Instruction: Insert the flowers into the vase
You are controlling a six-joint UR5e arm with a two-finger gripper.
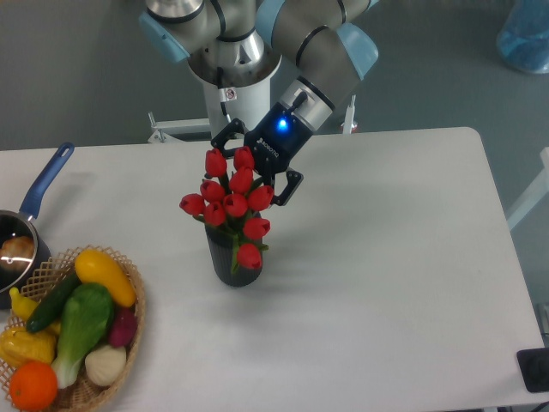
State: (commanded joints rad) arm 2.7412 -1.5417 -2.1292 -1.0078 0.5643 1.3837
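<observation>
one released claw (256, 166) behind the flowers (232, 202), stems in the vase (232, 262)

- A robotics lab or test room with household props, not a real home
- The industrial arm (292, 43), with grey links and pale blue joint caps, stands on a white pedestal (230, 107) just behind the back edge of the white table (403, 257)
- The table top is plain, with rounded corners; the floor (77, 77) around it is bare grey
- At the front left corner a wicker basket (129, 343) holds bright, toy-like vegetables, and a blue-handled saucepan (26, 232) sits at the left edge
- A blue translucent object (525, 34) lies on the floor at the upper right; what it is cannot be told
- A dark flat device (533, 369) lies on the table at the front right corner
</observation>
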